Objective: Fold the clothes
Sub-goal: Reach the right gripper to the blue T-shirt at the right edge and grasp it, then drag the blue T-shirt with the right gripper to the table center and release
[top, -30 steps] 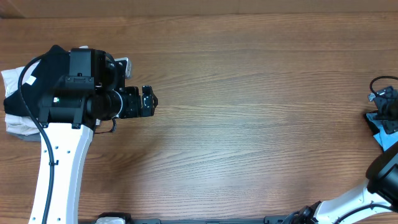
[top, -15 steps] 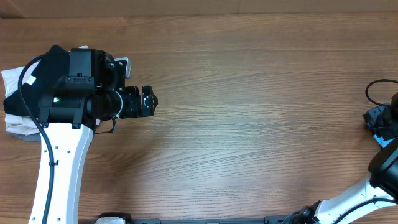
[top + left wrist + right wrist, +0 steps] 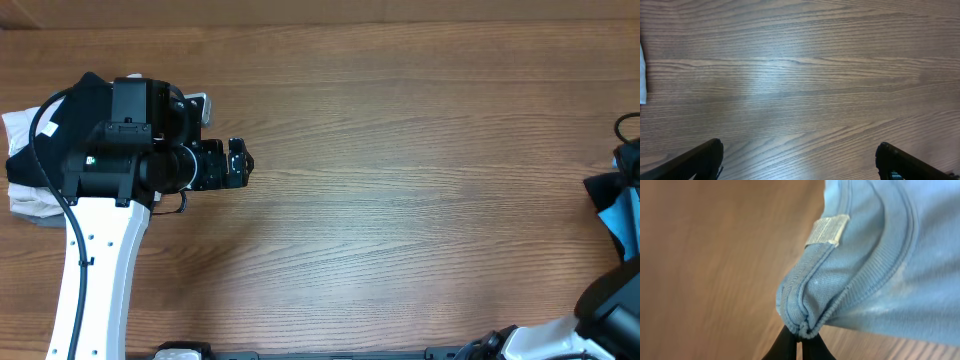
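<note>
- Table [image 3: 400,150]: wood-grain top.
- Left gripper [image 3: 238,162]: over the table's left part, jaws spread wide, nothing between them; its wrist view shows only bare wood between the fingers [image 3: 705,157].
- Right gripper [image 3: 799,339]: at the table's right edge, clenched on a bunched fold of the T-shirt's ribbed collar.
- T-shirt [image 3: 880,255]: sky-blue, at the table's right edge, mostly out of the overhead view; white tag [image 3: 827,230] sewn by the collar.
- Black garment [image 3: 85,95] and white garment [image 3: 25,205]: heaped at the table's left edge, partly under the left arm [image 3: 95,270].
</note>
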`<state>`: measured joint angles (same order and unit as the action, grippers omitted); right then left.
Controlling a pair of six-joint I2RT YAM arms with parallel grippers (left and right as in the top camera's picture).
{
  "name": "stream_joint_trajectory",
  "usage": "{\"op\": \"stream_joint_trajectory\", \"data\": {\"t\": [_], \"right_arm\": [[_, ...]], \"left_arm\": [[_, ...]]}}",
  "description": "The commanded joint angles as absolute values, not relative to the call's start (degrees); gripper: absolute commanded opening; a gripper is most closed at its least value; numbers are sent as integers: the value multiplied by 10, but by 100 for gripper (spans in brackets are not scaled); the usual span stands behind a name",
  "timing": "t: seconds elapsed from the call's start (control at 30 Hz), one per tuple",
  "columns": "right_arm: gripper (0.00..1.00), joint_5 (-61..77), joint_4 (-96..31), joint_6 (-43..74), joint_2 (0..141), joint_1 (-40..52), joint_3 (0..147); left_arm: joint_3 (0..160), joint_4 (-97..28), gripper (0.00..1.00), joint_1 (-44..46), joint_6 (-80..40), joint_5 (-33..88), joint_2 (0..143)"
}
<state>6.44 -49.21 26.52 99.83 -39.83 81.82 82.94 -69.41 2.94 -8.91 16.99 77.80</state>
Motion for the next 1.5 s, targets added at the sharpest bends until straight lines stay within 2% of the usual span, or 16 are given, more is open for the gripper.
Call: {"op": "stream_joint_trajectory", "data": {"t": [0.0,0.27,0.6,0.73,0.83,0.93,1.03,1.1,1.13,1.27,1.47], "right_arm": [[4,156,-505,250,985,-353,833],[4,169,-537,223,985,-173,833],[4,168,-516,223,985,162,833],[7,158,-509,220,985,290,833],[19,111,-509,220,985,372,833],[39,30,-513,221,985,424,833],[50,-34,-516,226,985,434,833],[53,-45,-516,227,985,410,833],[59,-44,-516,228,985,392,833],[66,-33,-515,258,985,274,833],[70,10,-496,257,1008,80,832]], "left_arm": [[844,-696,100,27,-95,176,780],[844,-707,100,27,-94,176,780],[845,-720,100,26,-92,174,780],[851,-719,100,26,-90,169,780],[860,-719,100,26,-90,152,780],[867,-718,100,26,-90,146,780],[868,-716,100,26,-90,147,780],[868,-716,100,27,-90,147,780],[868,-717,100,27,-90,147,780],[868,-720,100,27,-90,151,780],[868,-717,100,30,-88,198,780]]}}
